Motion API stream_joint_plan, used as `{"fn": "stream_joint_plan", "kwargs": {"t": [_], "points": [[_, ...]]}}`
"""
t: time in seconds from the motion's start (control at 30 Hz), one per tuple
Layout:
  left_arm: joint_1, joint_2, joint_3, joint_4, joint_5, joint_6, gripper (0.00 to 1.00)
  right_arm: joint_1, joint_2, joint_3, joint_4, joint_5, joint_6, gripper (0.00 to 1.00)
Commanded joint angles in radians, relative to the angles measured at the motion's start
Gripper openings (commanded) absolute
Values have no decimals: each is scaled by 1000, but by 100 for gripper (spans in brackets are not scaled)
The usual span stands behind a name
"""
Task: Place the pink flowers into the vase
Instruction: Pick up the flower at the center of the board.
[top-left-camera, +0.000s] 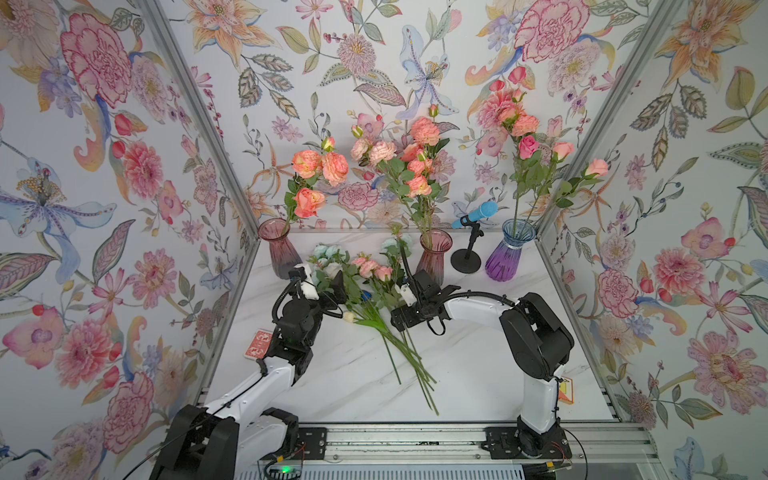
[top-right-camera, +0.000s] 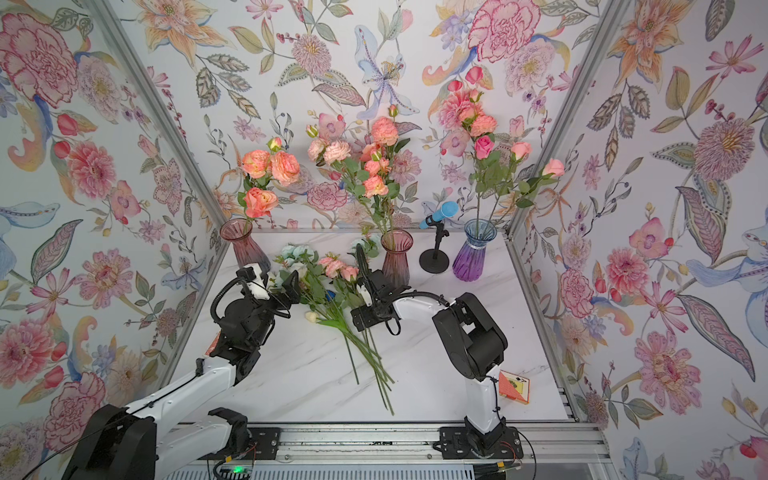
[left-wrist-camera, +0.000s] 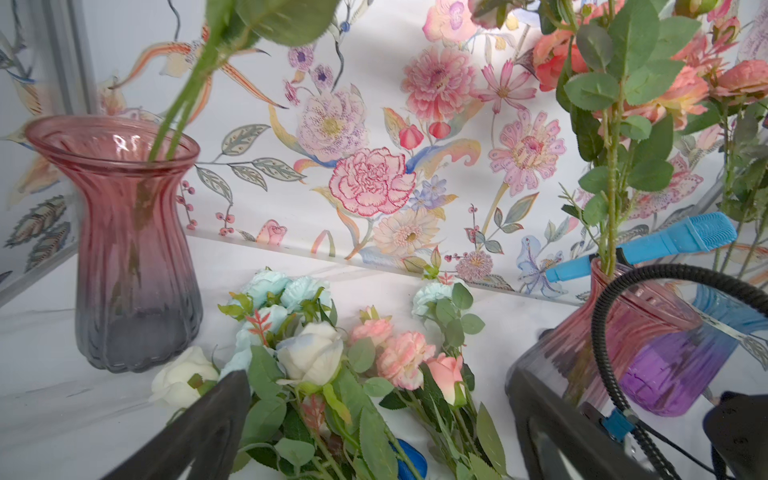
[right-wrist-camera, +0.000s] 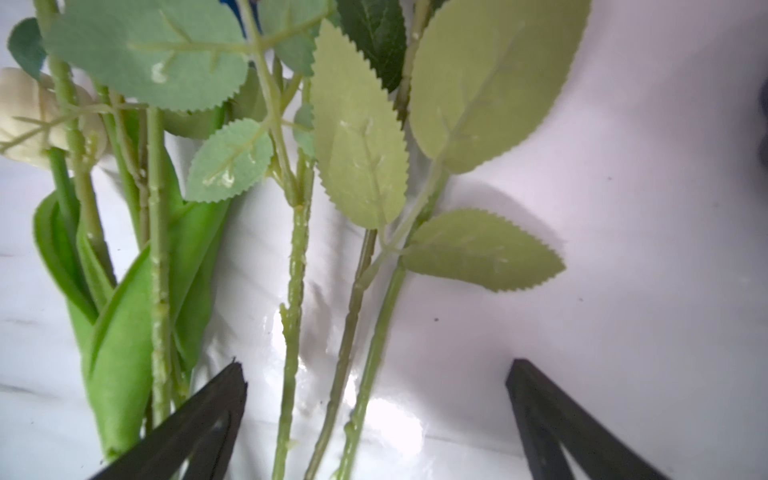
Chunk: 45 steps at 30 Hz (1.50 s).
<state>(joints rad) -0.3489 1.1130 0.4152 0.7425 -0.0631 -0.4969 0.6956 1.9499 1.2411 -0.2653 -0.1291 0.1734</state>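
Left wrist view, ruffled pink flowers (left-wrist-camera: 401, 357), ribbed glass vase (left-wrist-camera: 133, 249)

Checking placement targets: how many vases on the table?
3. Pink-to-grey vase at the back left; pink vase at back centre; blue-to-purple vase at back right, beside the microphone stand. Each holds stems. None looks hidden.

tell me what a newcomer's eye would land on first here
The flowered wallpaper on all three walls hits first, nearly swallowing the pink flowers standing in three vases along the back edge of the table. The loose bunch of pink, pale blue and white stems lies mid-table, the left gripper and right gripper both open close to it. A blue microphone stands between two of those vases.
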Motion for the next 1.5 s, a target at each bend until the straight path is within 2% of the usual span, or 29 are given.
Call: {"fn": "stream_joint_plan", "kwargs": {"t": [0.0, 0.33, 0.8, 0.97, 1.1, 1.27, 1.33, 1.47], "points": [[-28, 27, 16, 29, 25, 10, 100, -4, -39, -19, -3, -16, 20, 99], [-91, 111, 7, 125, 48, 4, 100, -10, -64, -45, 1, -32, 21, 99], [-92, 104, -2, 115, 37, 0, 100, -18, -41, -72, 22, -66, 49, 99], [-93, 103, -5, 113, 33, -6, 100, -10, -34, -65, 22, -55, 53, 87], [-95, 107, -3, 115, 32, -9, 100, 25, -18, -47, 20, -17, 50, 83], [-96, 98, 0, 106, 25, -3, 100, 65, 28, -10, -3, 40, 36, 70], [-96, 93, 1, 100, 22, 1, 100, 72, 40, 1, -9, 56, 34, 63], [-96, 81, -1, 87, 18, 7, 100, 73, 40, 7, -12, 112, 34, 44]]}}
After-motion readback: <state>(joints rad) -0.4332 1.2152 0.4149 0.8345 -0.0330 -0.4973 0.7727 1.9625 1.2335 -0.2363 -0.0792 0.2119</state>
